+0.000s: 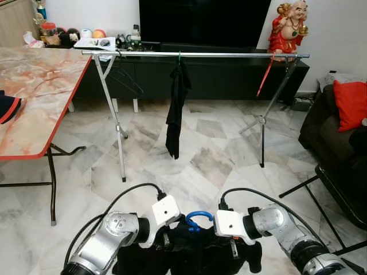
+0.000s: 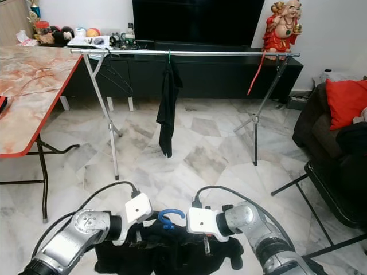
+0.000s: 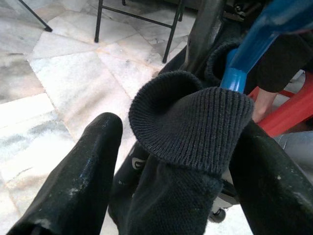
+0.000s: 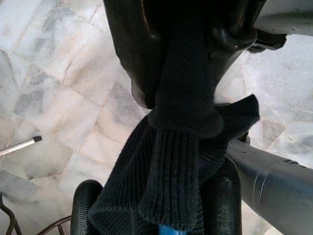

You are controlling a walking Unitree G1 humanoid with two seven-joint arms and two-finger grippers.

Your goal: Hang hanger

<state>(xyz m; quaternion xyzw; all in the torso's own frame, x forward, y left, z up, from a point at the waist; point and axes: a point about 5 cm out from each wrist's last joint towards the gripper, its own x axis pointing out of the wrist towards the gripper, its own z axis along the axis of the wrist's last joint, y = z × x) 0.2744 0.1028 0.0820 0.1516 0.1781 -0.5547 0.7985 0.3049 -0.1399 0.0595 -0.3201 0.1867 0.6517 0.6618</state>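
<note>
Near the robot's chest, left gripper (image 1: 163,239) jaws are open around and right gripper (image 1: 234,247) jaws pinch the dark knit garment (image 1: 189,252) on the blue hanger (image 1: 198,218). Carry step; next: lift hook to far rail (image 1: 229,55). Free span right of hung black garment (image 1: 176,109); counter (image 1: 34,86) left, sofa (image 1: 338,126) right.
</note>
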